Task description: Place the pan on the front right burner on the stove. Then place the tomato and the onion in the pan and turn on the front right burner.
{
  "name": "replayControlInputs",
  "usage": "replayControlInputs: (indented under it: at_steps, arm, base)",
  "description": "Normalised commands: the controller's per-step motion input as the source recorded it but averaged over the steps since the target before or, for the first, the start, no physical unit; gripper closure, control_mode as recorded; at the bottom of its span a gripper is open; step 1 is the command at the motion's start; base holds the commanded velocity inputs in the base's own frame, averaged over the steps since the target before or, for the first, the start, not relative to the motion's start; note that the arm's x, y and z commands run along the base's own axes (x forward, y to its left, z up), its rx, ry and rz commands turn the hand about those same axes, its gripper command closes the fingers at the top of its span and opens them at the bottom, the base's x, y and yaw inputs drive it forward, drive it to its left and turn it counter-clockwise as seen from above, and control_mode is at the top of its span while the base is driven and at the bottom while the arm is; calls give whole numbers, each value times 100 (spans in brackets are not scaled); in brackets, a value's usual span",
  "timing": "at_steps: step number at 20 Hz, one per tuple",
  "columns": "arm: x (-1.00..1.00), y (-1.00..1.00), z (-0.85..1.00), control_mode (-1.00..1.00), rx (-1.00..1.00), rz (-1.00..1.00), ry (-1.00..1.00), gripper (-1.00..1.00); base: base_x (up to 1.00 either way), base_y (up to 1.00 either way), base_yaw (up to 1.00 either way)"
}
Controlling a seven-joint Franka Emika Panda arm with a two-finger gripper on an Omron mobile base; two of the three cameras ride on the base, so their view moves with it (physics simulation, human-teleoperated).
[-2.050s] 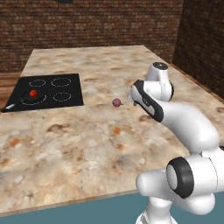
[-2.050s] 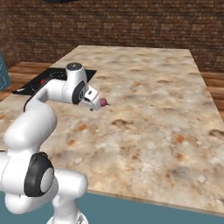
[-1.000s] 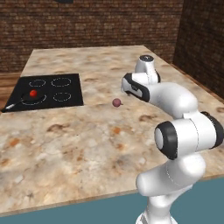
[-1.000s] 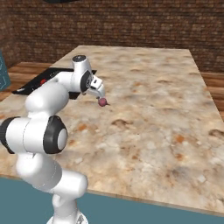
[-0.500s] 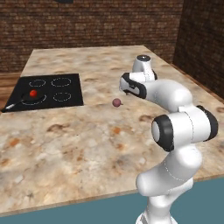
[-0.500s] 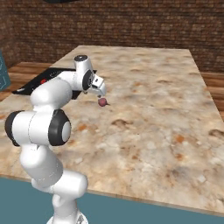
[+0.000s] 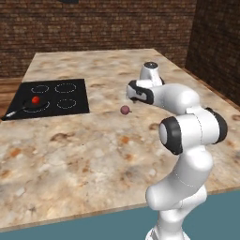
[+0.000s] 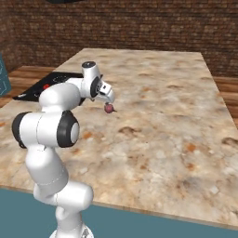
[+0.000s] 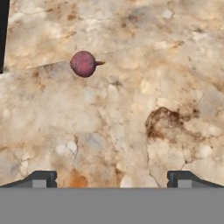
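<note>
Brick-walled kitchen, big mottled beige stone counter point(image 7: 93, 154) filling most of both base views. The jaws point(image 9: 111, 177) hang over bare counter, spread fully wide with nothing between them; the two dark fingertips point(image 9: 40, 178) sit far apart at the bottom of the hand view. In the right base view the jaws point(image 8: 108, 100) are just above and beside the onion point(image 8: 109, 108), not touching it. In the hand view the onion point(image 9: 83, 64), a dull purplish ball with a short stub on one side, lies on the counter ahead of the jaws and off toward the left fingertip, well outside the gap. In the left base view the onion point(image 7: 125, 110) sits on the counter just beyond the hand, between it and the stove point(image 7: 70, 96). The stove, black glass with white rings, lies flat in the counter well away from the jaws. The pan point(image 7: 28, 107) sits on the front left burner point(image 7: 46, 107), thin pale handle sticking out past the cooktop edge. The tomato point(image 7: 35, 100) is inside the pan, bright red, far from the jaws. A sliver of black cooktop edge shows at the hand view's top left.
</note>
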Motion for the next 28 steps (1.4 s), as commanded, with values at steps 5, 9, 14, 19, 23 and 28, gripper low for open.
replayControlInputs:
  at_steps: [5, 9, 14, 19, 23, 28]
  arm:
    - [24, 2, -14, -100, 0, 2, 0, -100]
    - [29, 2, -4, -100, 0, 2, 0, -100]
    - [28, 2, -10, -100, 0, 1, 0, -100]
    - [28, 4, -17, -100, -1, 1, 0, -100]
    - [23, 4, -23, -100, -3, 1, 0, -100]
    - [27, 2, -24, -100, -3, 3, 0, -100]
  base:
    - [0, 0, 0]
    - [0, 0, 0]
    - [0, 0, 0]
    - [0, 0, 0]
    - [0, 0, 0]
    - [0, 0, 0]
